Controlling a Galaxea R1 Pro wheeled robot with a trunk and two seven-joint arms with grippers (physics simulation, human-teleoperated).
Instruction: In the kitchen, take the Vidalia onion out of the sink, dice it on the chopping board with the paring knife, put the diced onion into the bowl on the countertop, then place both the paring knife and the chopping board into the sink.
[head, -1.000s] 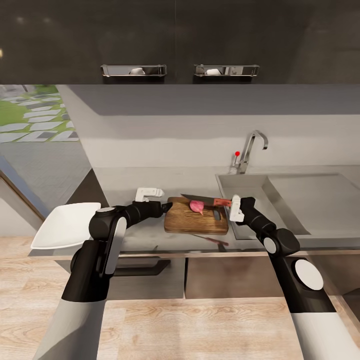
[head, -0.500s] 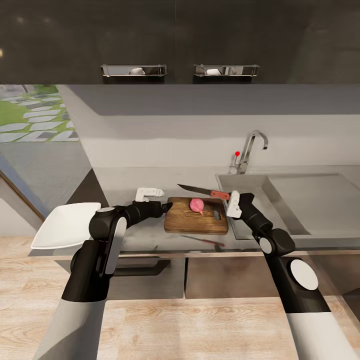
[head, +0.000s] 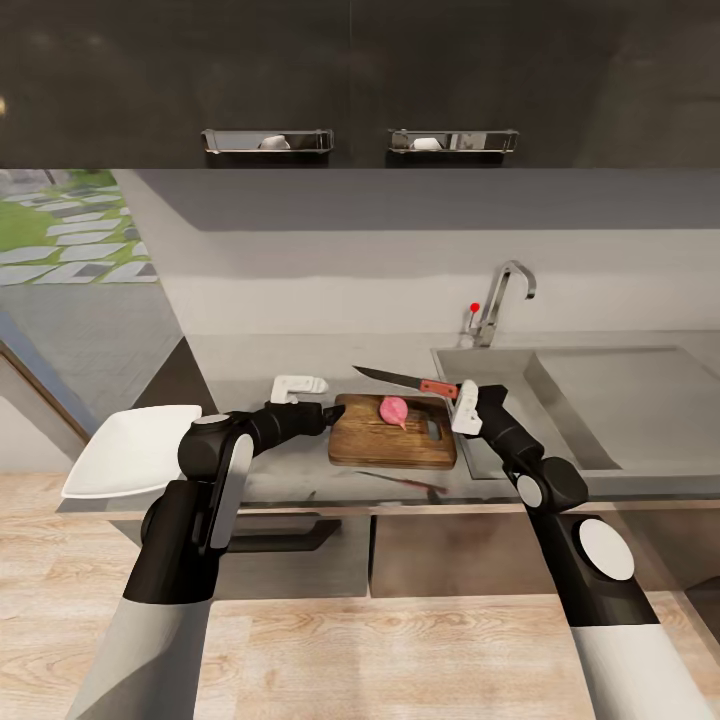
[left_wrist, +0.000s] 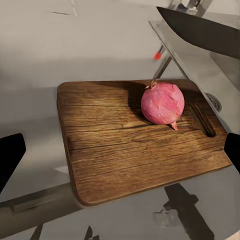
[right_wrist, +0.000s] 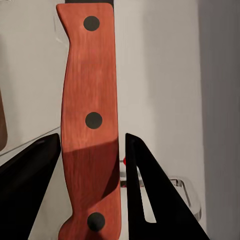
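Right arm bent at the elbow and reached forward over the front corner of the sink (head: 520, 385), right gripper (head: 466, 408) clenched on the orange-red handle of the knife (head: 405, 380); in the right wrist view, handle (right_wrist: 91, 125) seen lengthwise between the two dark fingers (right_wrist: 150, 195). Knife held level above the far edge of the board (head: 392, 432), dark blade pointed leftward and away from the sink, clear of the wood. Onion (head: 394, 409), pink and whole, rested on the board near the slot-shaped handle hole; also seen from the left wrist (left_wrist: 162, 102), with the blade (left_wrist: 200, 30) overhead beyond it. Board lay flat on the countertop (head: 250, 370), just beside the sink's left rim. Left arm folded, forearm stretched rightward along the counter's front, left gripper (head: 330, 415) stopped just beside the board's left end, apart from it, fingers spread wide and released, dark tips at either edge of the left wrist view. Bowl (head: 135, 450), white and square, sat at the counter's left end, well apart from the board. Tap (head: 500, 300) with red knob stood behind the sink.
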